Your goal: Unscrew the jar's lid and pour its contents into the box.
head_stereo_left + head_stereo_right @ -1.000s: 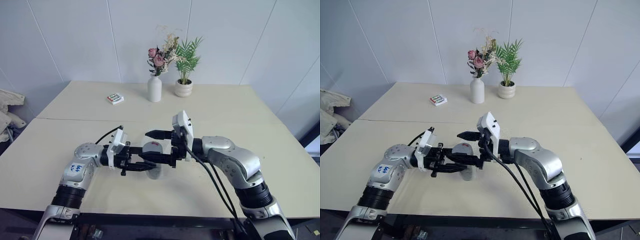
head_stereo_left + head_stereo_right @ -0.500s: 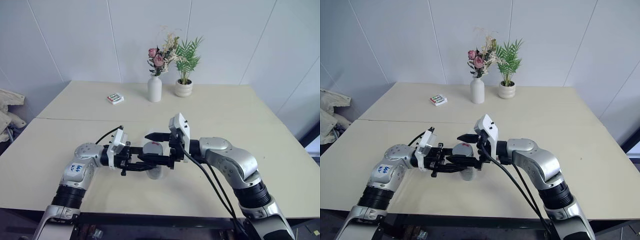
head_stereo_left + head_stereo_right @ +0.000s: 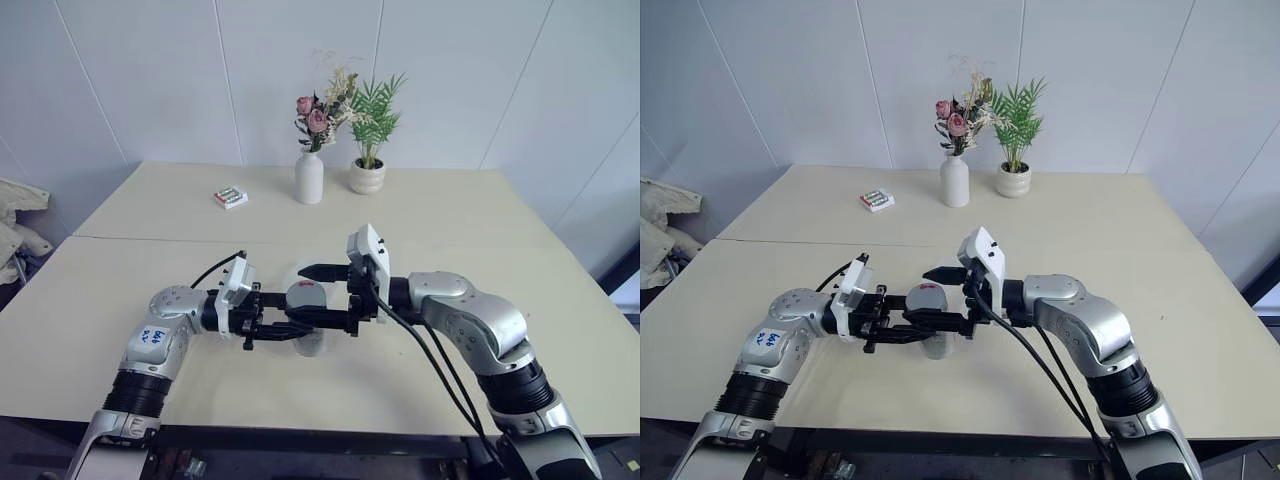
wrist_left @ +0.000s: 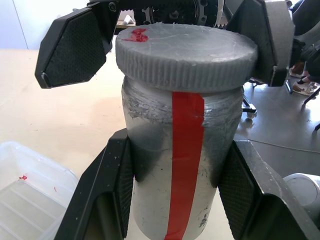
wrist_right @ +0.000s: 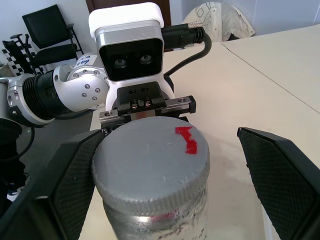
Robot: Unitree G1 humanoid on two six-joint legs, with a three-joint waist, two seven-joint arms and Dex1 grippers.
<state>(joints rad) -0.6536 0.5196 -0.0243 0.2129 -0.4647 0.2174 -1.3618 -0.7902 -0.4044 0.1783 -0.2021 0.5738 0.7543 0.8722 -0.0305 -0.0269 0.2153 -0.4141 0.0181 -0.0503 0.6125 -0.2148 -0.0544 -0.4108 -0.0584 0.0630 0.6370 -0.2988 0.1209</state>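
Your left gripper (image 4: 175,200) is clamped on the body of the jar (image 4: 177,165), one finger on each side of the glass below the cap, holding it upright above the worktop (image 3: 420,215), toward its near edge and about midway between the left and right edges. The jar carries a red strip down its side, and the lid (image 5: 150,167) sits on top of it, grey and ribbed round the rim, with a small red mark on its flat face. Your right gripper (image 3: 327,293) comes in level from the opposite side with its fingers (image 5: 287,175) spread wide; they stand on either side of the lid one right up against it, the other with a clear gap. The box (image 4: 27,200) lies on the worktop just beside and below the jar, translucent, and a corner of it is visible past your left gripper. You cannot make out the contents through the cloudy glass. Near the far edge of the worktop stand a white vase of flowers (image 3: 309,175) and a small potted plant (image 3: 367,172), close together, with a small flat pack (image 3: 230,196) lying to their left.
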